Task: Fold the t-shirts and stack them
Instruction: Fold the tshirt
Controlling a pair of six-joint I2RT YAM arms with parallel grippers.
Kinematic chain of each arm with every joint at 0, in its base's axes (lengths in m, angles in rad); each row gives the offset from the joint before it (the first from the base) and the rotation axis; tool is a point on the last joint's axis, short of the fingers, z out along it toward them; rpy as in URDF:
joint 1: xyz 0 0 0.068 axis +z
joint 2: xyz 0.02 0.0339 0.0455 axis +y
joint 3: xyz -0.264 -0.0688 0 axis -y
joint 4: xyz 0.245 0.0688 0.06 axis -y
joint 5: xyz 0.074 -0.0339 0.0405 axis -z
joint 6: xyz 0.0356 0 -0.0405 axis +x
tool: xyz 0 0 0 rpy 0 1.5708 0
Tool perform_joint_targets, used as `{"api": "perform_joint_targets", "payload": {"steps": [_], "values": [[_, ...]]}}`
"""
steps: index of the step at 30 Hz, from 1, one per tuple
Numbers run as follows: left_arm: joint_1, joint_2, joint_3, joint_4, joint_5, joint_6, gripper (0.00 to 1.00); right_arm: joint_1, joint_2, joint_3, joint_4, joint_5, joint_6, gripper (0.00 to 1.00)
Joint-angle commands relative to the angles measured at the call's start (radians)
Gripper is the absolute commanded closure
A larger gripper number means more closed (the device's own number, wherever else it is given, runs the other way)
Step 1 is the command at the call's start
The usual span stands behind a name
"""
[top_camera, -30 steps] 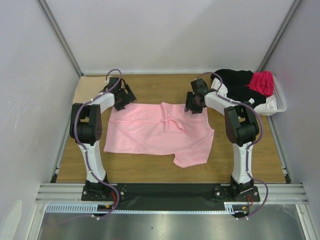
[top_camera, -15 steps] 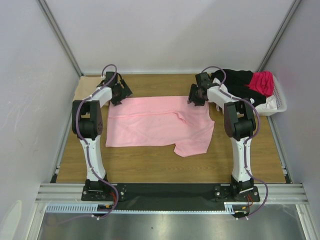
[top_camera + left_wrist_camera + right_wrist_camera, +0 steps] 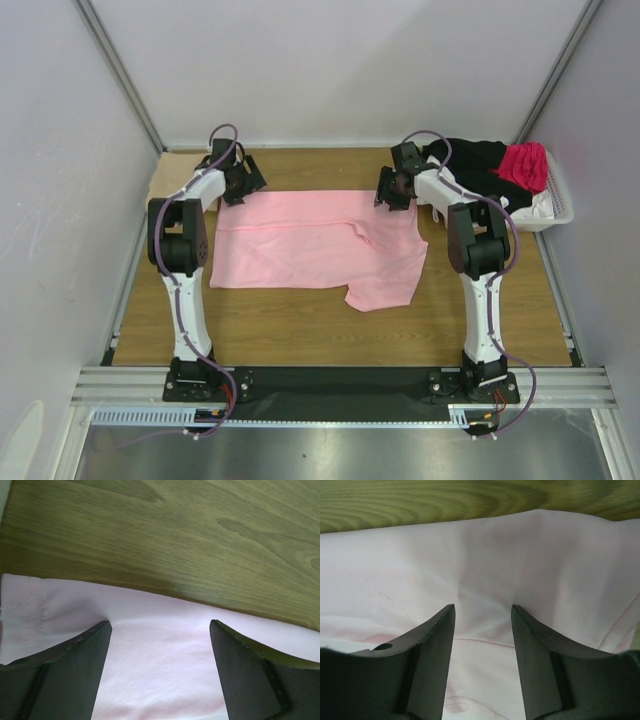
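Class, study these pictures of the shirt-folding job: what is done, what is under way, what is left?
Done: the pink t-shirt lies folded in half lengthwise on the table; no stack shows. In hand: the left gripper and right gripper sit at its far edge, jaws open. Left: folding it further, then the black shirt and magenta shirt heaped in the basket.

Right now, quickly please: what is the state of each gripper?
Left gripper: open, over the pink shirt, gripping nothing.
Right gripper: open, over the shirt too, gripping nothing.
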Motion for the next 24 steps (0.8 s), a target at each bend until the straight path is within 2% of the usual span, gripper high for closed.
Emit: {"api": "perform_joint_targets", "payload": {"steps": [1, 5, 8, 11, 12, 14, 17, 18, 19, 23, 24], "values": [[-0.001, -0.054, 0.046, -0.033, 0.020, 0.075, 0.14, -0.003, -0.040, 0.051, -0.016, -0.063, -0.027, 0.45], [-0.015, -0.184, 0.053, -0.065, 0.022, 0.127, 0.11, 0.020, -0.135, 0.079, 0.021, -0.111, -0.054, 0.38], [-0.023, -0.312, 0.032, -0.108, -0.007, 0.156, 0.09, 0.030, -0.208, 0.091, 0.021, -0.127, -0.069, 0.26], [-0.024, -0.425, -0.043, -0.142, -0.063, 0.179, 0.07, 0.031, -0.309, 0.056, 0.012, -0.151, -0.069, 0.19], [-0.024, -0.506, -0.098, -0.159, -0.070, 0.181, 0.07, 0.031, -0.340, 0.036, 0.013, -0.150, -0.066, 0.16], [-0.024, -0.587, -0.170, -0.168, -0.124, 0.173, 0.05, 0.031, -0.450, -0.068, 0.029, -0.141, -0.061, 0.14], [-0.021, -0.767, -0.346, -0.173, -0.168, 0.123, 0.02, 0.022, -0.613, -0.271, 0.041, -0.096, -0.029, 0.09], [-0.018, -0.846, -0.447, -0.168, -0.173, 0.104, 0.01, 0.016, -0.656, -0.324, 0.042, -0.099, -0.017, 0.08], [-0.010, -0.891, -0.498, -0.159, -0.172, 0.087, 0.00, 0.007, -0.731, -0.437, 0.047, -0.105, 0.012, 0.08], [-0.003, -1.043, -0.707, -0.124, -0.156, -0.005, 0.00, -0.027, -0.892, -0.663, 0.016, -0.099, 0.069, 0.08], [-0.003, -1.071, -0.780, -0.102, -0.112, -0.013, 0.01, -0.035, -0.912, -0.705, 0.013, -0.087, 0.075, 0.08]]}}
